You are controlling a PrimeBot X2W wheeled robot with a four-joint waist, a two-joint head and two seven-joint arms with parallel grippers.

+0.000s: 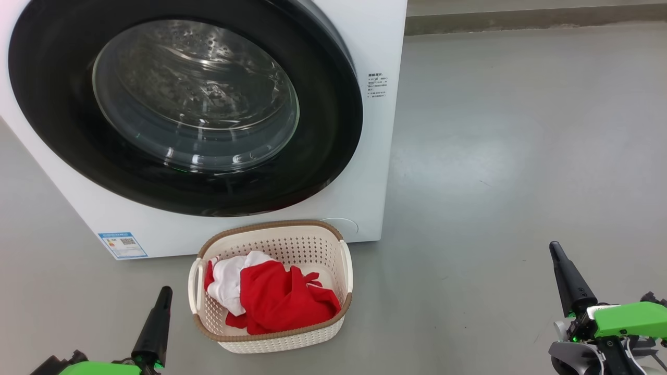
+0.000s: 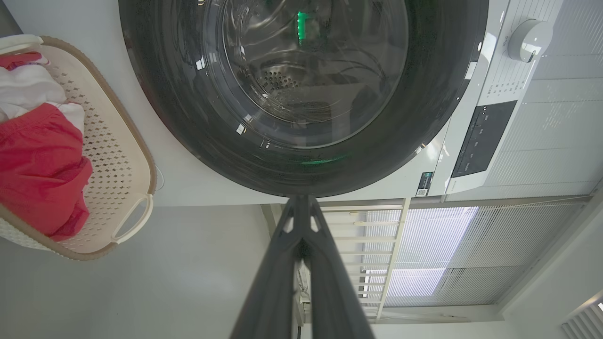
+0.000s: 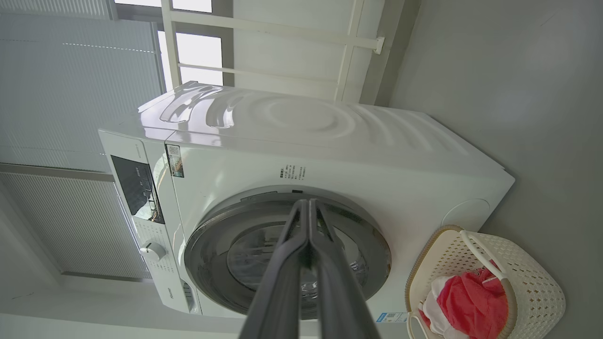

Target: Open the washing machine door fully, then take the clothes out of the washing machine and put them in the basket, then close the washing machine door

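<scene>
The white washing machine (image 1: 375,41) fills the upper left of the head view, and its door (image 1: 57,130), black-rimmed with a glass centre, lies flat against the front. On the floor just before it stands the cream basket (image 1: 281,341) with the red and white clothes (image 1: 281,302) heaped inside. My left gripper (image 1: 165,291) is shut, low on the basket's left side, holding nothing. Far to the right over bare floor, my right gripper (image 1: 554,247) is shut too. The wrist views show the door (image 2: 424,94) (image 3: 207,254), basket (image 2: 118,141) (image 3: 541,287) and clothes (image 2: 42,169) (image 3: 471,301).
Grey floor (image 1: 495,156) stretches to the right of the machine, up to a low kerb at the back. A blue label (image 1: 123,245) marks the machine's lower left corner. A control panel with a round dial (image 2: 528,40) sits on the machine's top front.
</scene>
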